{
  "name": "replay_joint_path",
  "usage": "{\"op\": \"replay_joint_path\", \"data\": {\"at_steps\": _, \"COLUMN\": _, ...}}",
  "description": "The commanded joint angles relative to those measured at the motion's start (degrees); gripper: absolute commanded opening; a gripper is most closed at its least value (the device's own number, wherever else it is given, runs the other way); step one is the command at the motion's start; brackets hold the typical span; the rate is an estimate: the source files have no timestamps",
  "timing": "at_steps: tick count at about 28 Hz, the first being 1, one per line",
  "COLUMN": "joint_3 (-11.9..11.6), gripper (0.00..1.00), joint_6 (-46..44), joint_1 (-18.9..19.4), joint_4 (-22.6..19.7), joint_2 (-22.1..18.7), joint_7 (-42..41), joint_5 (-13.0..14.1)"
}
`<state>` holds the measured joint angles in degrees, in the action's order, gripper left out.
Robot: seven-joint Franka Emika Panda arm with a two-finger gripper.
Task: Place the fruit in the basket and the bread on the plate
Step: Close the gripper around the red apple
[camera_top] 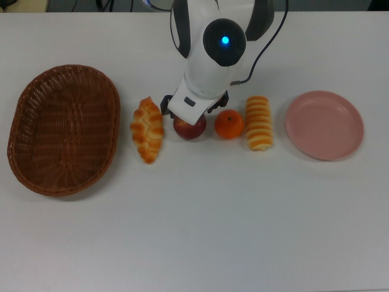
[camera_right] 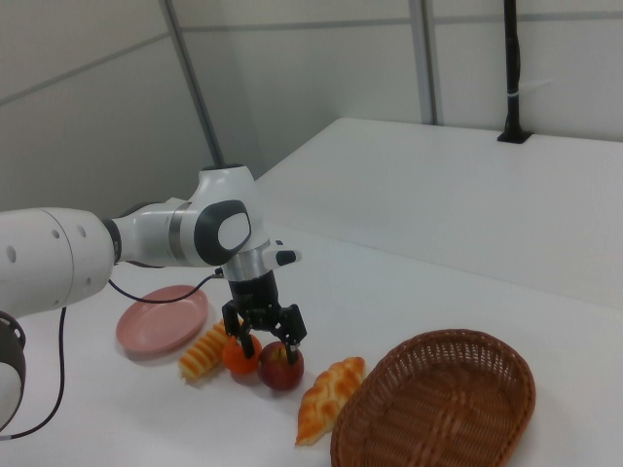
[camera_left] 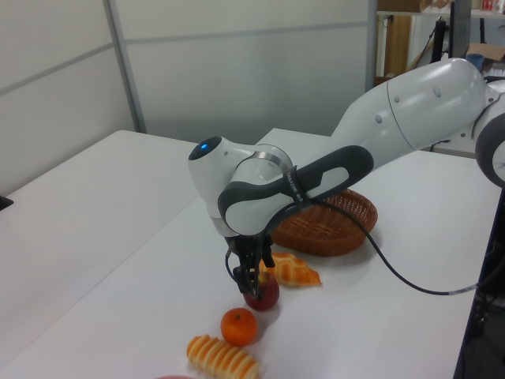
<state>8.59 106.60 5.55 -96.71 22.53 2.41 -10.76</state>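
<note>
Claw [camera_right: 269, 341] low over the apple [camera_right: 280, 368], fingers spread apart and straddling its top, one on each side, not visibly pressing in. Apple resting on the white surface [camera_top: 200, 219], directly beneath the claw and partly hidden by the wrist in the top view [camera_top: 190, 128]; in the left view, fingers reaching down onto the apple [camera_left: 262, 294].

Mandarin [camera_top: 229, 124] just beside the claw on the top view's right, close to the apple, apparently with a slim gap. Striped roll [camera_top: 259, 122] next beyond the mandarin, farther from the claw on the same side. Pink plate [camera_top: 324, 125] beyond the roll, well apart from the claw, bare.

Braided loaf [camera_top: 147, 129] just beside the claw on the top view's left, near the apple but apart from it. Wicker basket [camera_top: 63, 129] beyond the loaf, well apart from the claw, holding nothing.

In the right view the order reversed: basket [camera_right: 436, 407] at the right view's right, then loaf [camera_right: 329, 397], apple under the claw, mandarin [camera_right: 237, 357], roll [camera_right: 201, 353] and plate [camera_right: 161, 319] toward the right view's left.
</note>
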Motion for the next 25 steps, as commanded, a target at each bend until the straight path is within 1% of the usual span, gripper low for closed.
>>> {"op": "replay_joint_path", "data": {"at_steps": 1, "joint_3": -0.51, "gripper": 0.86, "joint_6": 1.24, "joint_1": 1.22, "joint_4": -1.37, "joint_2": -0.29, "joint_7": -0.57, "joint_5": -2.34}}
{"op": "replay_joint_path", "data": {"at_steps": 4, "joint_3": -0.51, "gripper": 0.71, "joint_6": 1.24, "joint_1": 1.22, "joint_4": -1.37, "joint_2": -0.20, "joint_7": -0.66, "joint_5": -2.78}}
{"op": "replay_joint_path", "data": {"at_steps": 5, "joint_3": -0.51, "gripper": 0.69, "joint_6": 1.24, "joint_1": 1.22, "joint_4": -1.46, "joint_2": -0.20, "joint_7": -0.92, "joint_5": -2.86}}
{"op": "replay_joint_path", "data": {"at_steps": 7, "joint_3": -0.51, "gripper": 0.69, "joint_6": 1.24, "joint_1": 1.31, "joint_4": -1.46, "joint_2": -0.03, "joint_7": -0.83, "joint_5": -2.86}}
{"op": "replay_joint_path", "data": {"at_steps": 10, "joint_3": -0.51, "gripper": 0.63, "joint_6": 1.24, "joint_1": 1.31, "joint_4": -1.46, "joint_2": 0.15, "joint_7": -0.92, "joint_5": -2.95}}
{"op": "replay_joint_path", "data": {"at_steps": 11, "joint_3": -0.51, "gripper": 0.54, "joint_6": 1.24, "joint_1": 1.39, "joint_4": -1.46, "joint_2": 0.23, "joint_7": -1.01, "joint_5": -3.04}}
{"op": "replay_joint_path", "data": {"at_steps": 13, "joint_3": -0.51, "gripper": 0.47, "joint_6": 1.24, "joint_1": 1.31, "joint_4": -1.46, "joint_2": 0.58, "joint_7": -1.10, "joint_5": -3.13}}
{"op": "replay_joint_path", "data": {"at_steps": 14, "joint_3": -0.51, "gripper": 0.45, "joint_6": 1.24, "joint_1": 1.39, "joint_4": -1.46, "joint_2": 0.76, "joint_7": -1.10, "joint_5": -3.22}}
{"op": "replay_joint_path", "data": {"at_steps": 15, "joint_3": -0.51, "gripper": 0.45, "joint_6": 1.24, "joint_1": 1.40, "joint_4": -1.46, "joint_2": 0.85, "joint_7": -1.10, "joint_5": -3.22}}
{"op": "replay_joint_path", "data": {"at_steps": 16, "joint_3": -0.51, "gripper": 0.48, "joint_6": 1.24, "joint_1": 1.83, "joint_4": -1.46, "joint_2": 1.02, "joint_7": -1.10, "joint_5": -3.22}}
{"op": "replay_joint_path", "data": {"at_steps": 17, "joint_3": -0.51, "gripper": 0.55, "joint_6": 1.24, "joint_1": 2.10, "joint_4": -1.46, "joint_2": 1.20, "joint_7": -0.92, "joint_5": -3.22}}
{"op": "replay_joint_path", "data": {"at_steps": 18, "joint_3": -0.51, "gripper": 0.65, "joint_6": 1.24, "joint_1": 2.19, "joint_4": -1.46, "joint_2": 1.29, "joint_7": -0.92, "joint_5": -3.22}}
{"op": "replay_joint_path", "data": {"at_steps": 20, "joint_3": -0.51, "gripper": 0.95, "joint_6": 1.24, "joint_1": 2.27, "joint_4": -1.46, "joint_2": 1.29, "joint_7": -0.83, "joint_5": -3.30}}
{"op": "replay_joint_path", "data": {"at_steps": 21, "joint_3": -0.51, "gripper": 1.00, "joint_6": 1.24, "joint_1": 2.27, "joint_4": -1.46, "joint_2": 1.29, "joint_7": -0.92, "joint_5": -3.30}}
{"op": "replay_joint_path", "data": {"at_steps": 25, "joint_3": -0.51, "gripper": 1.00, "joint_6": 1.24, "joint_1": 2.27, "joint_4": -1.37, "joint_2": 1.46, "joint_7": -0.83, "joint_5": -3.48}}
